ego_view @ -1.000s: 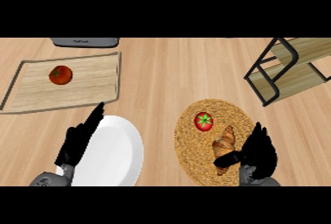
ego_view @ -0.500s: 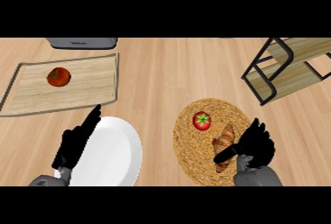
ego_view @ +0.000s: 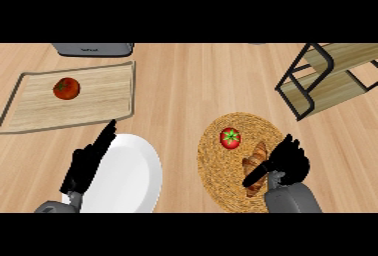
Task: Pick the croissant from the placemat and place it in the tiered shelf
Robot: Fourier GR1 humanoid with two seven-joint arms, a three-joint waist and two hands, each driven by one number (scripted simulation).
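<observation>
A brown croissant (ego_view: 255, 161) lies on the round woven placemat (ego_view: 221, 175) at the lower right, beside a red tomato (ego_view: 230, 138). My right hand (ego_view: 286, 163) hovers at the croissant's right side, fingers relaxed and thumb reaching across its lower end, not closed round it. The tiered shelf (ego_view: 332, 75), black frame with wooden boards, stands at the upper right. My left hand (ego_view: 87, 164) rests open at the lower left, fingers up, over the edge of a white plate (ego_view: 133, 175).
A wooden cutting board (ego_view: 88, 100) with a second tomato (ego_view: 66, 88) lies at the upper left. A grey appliance (ego_view: 92, 48) sits at the counter's back edge.
My right hand has shifted left and a little forward, closer to the croissant, its thumb now over the croissant's lower end. The left hand has stayed where it was.
</observation>
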